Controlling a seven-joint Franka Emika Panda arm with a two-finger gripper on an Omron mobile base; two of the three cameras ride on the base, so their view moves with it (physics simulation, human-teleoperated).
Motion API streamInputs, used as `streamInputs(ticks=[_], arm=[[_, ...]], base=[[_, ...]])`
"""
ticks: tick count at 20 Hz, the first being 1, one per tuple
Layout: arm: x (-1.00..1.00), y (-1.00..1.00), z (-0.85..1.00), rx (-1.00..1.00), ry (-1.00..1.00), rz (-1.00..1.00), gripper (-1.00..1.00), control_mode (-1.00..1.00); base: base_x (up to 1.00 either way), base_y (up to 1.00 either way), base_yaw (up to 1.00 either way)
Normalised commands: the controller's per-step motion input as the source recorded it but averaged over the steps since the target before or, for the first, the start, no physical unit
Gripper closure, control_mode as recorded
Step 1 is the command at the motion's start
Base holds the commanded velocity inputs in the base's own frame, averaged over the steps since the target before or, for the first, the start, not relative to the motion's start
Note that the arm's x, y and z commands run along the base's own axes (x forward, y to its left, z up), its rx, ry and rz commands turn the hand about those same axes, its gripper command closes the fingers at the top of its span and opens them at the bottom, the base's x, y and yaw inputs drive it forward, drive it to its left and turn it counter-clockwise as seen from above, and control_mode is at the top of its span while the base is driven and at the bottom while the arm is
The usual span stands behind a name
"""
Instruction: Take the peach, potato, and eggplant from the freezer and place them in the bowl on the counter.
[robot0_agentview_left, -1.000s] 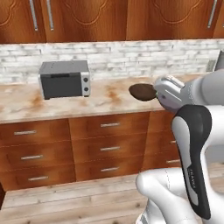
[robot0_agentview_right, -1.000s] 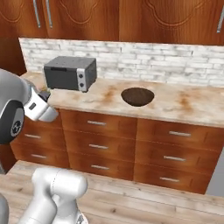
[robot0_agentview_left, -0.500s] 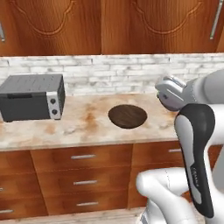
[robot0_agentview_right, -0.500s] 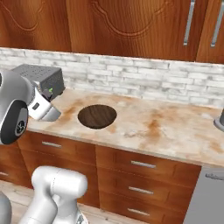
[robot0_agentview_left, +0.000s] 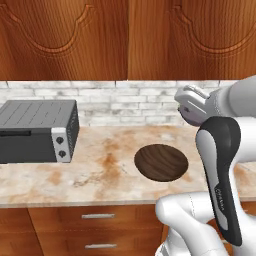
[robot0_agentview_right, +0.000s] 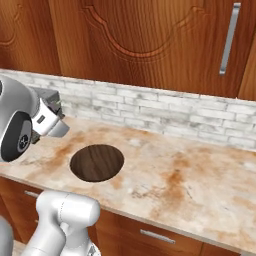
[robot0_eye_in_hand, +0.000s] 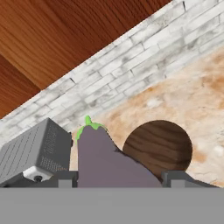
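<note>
holding eggplant (robot0_eye_in_hand: 103, 159) in gripper (robot0_eye_in_hand: 114, 177) | bowl (robot0_eye_in_hand: 158, 148) on counter (robot0_eye_in_hand: 205, 92)

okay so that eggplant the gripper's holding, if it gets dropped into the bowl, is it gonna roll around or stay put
The eggplant looks rounded and smooth-skinned, so it would probably rock or roll a little on landing. The bowl is shallow but looks empty, and its curved sides should likely bring it back to the middle. It seems firm between the fingers, so unlikely to squash.
</note>
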Motion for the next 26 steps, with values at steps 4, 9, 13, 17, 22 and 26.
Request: streamInputs(ticks=[4, 9, 13, 17, 22, 26], arm=[[0.00, 0.00, 0.00, 0.00, 0.00, 0.00, 1.00, 1.00], [0.00, 0.00, -0.10, 0.00, 0.00, 0.03, 1.00, -1.00], [0.02, 0.00, -0.91, -0.01, 0.00, 0.08, 1.00, -1.00], [0.31, -0.01, -1.00, -0.01, 0.01, 0.03, 1.00, -1.00], [0.71, -0.05, -0.79, 0.00, 0.18, 0.04, 1.00, -1.00], [0.55, 0.00, -0.65, 0.00, 0.18, 0.02, 1.00, -1.00]], base=[[0.08, -0.13, 0.20], [0.00, -0.02, 0.13], [0.00, 0.00, 0.00], [0.00, 0.00, 0.00], [0.00, 0.00, 0.00], [0.00, 0.00, 0.00]])
